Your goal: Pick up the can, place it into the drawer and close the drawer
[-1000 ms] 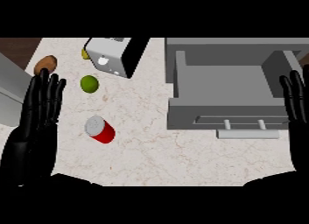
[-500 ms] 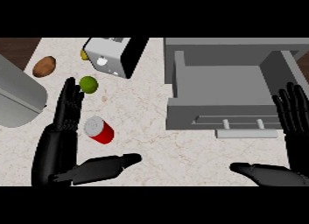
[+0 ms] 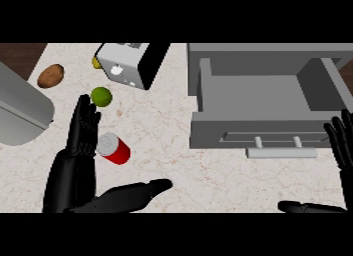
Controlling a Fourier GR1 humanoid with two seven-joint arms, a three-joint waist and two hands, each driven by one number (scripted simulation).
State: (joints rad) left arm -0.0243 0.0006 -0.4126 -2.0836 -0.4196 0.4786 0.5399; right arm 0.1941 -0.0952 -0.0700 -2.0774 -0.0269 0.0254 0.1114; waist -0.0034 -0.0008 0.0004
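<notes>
A red can (image 3: pixel 114 149) with a silver top stands upright on the marble counter (image 3: pixel 208 180), left of centre. My left hand (image 3: pixel 79 155) is open, its straight fingers just left of the can and its thumb stretched out below it; the can sits in the gap, not held. The grey drawer (image 3: pixel 264 102) stands open at the upper right, its inside empty and its front with a handle (image 3: pixel 278 142) facing me. My right hand (image 3: pixel 349 150) is open at the right edge, fingers up, beside the drawer's front corner.
A green lime (image 3: pixel 101 96) lies just above my left fingertips. A toaster (image 3: pixel 127 65) stands at the back, a brown potato (image 3: pixel 51 75) to its left. A large grey rounded object (image 3: pixel 13 110) fills the left edge.
My left hand has moved right and in toward the can, thumb spreading below it. My right hand has sunk lower along the right edge. The view has shifted slightly.
</notes>
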